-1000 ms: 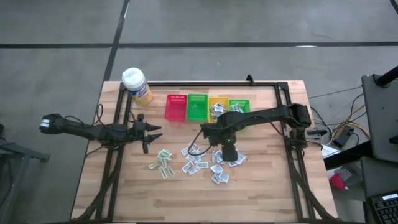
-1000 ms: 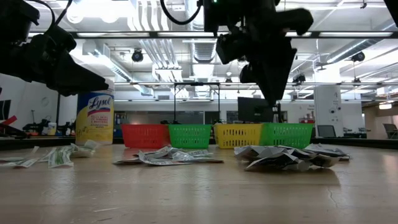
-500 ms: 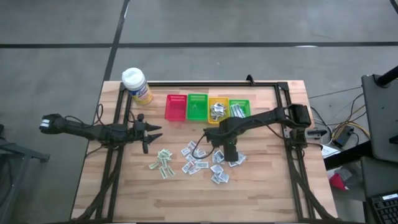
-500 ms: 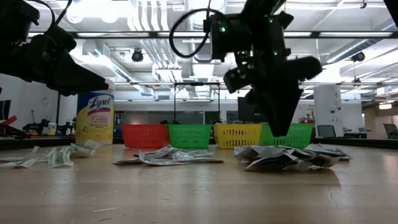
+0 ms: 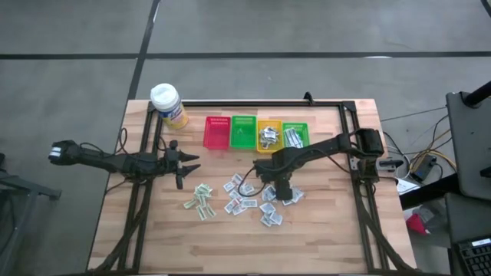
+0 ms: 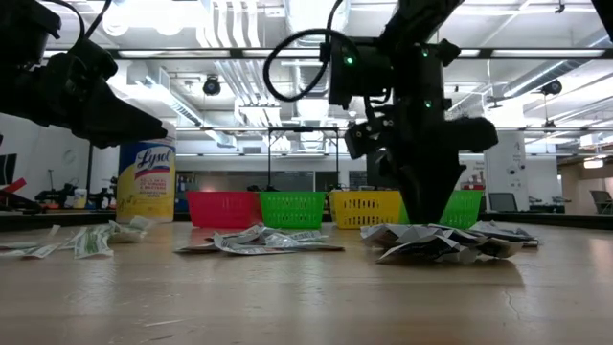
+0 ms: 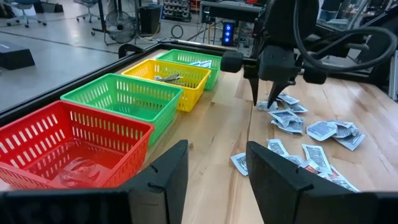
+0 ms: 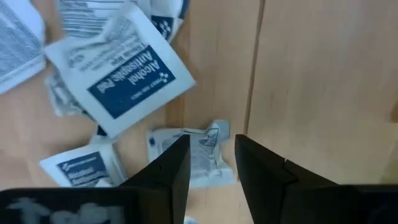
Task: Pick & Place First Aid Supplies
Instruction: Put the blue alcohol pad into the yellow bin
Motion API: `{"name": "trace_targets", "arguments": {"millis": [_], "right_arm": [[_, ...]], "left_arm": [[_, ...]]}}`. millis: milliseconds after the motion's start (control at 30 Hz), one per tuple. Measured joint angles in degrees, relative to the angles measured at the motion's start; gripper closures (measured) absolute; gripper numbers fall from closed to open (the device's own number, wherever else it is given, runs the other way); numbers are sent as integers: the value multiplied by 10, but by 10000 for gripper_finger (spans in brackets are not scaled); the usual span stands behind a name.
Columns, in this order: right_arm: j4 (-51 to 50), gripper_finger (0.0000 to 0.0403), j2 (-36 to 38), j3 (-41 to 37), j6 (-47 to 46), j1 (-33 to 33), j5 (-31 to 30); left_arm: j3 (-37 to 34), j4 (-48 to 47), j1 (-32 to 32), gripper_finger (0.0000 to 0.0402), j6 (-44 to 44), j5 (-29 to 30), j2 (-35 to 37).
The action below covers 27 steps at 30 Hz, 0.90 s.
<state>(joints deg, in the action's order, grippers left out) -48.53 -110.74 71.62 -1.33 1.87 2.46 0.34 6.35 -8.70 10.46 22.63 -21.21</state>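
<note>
Since the earlier frame the right arm has dropped low, so its right gripper [image 5: 281, 189] now hangs point-down just over the right-hand heap of first aid supplies [image 5: 247, 201] scattered on the table [image 5: 322, 238]. In the low view the fingers [image 6: 426, 206] reach almost to the top of the pile. From the right wrist view they stand apart with a clear gap, nothing between them, and a crumpled white packet [image 8: 193, 152] lies on the wood directly beyond that gap, beside a larger packet printed "Alcohol Antiseptic Pad" [image 8: 121, 78].

More packets sit in two of the baskets: some in the yellow basket [image 5: 268, 135] and some in the far green basket [image 5: 295, 134]. The red basket [image 5: 217, 132] and the near green basket [image 5: 244, 132] hold none that can be seen. A yellow wipes bottle [image 5: 169, 105] stands at the table's back left corner.

Off to the left, the left gripper [image 5: 186, 165] waits above the table, its fingers [image 7: 283, 180] spread and holding nothing.
</note>
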Motion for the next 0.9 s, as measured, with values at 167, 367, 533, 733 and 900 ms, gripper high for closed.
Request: {"name": "trace_targets", "arguments": {"millis": [167, 367, 533, 733, 900], "right_arm": [[20, 286, 2, -22, -4, 0, -28], [32, 305, 4, -36, -5, 0, -30], [31, 324, 2, -33, -6, 0, -32], [25, 345, 0, -21, -2, 0, -33], [28, 356, -1, -15, 0, 0, -33]], "left_arm": [[0, 0, 0, 243, 1, 0, 0], [0, 0, 0, 243, 2, 0, 0], [0, 0, 0, 243, 5, 0, 0], [0, 0, 0, 243, 5, 0, 0], [0, 0, 0, 243, 5, 0, 0]]}}
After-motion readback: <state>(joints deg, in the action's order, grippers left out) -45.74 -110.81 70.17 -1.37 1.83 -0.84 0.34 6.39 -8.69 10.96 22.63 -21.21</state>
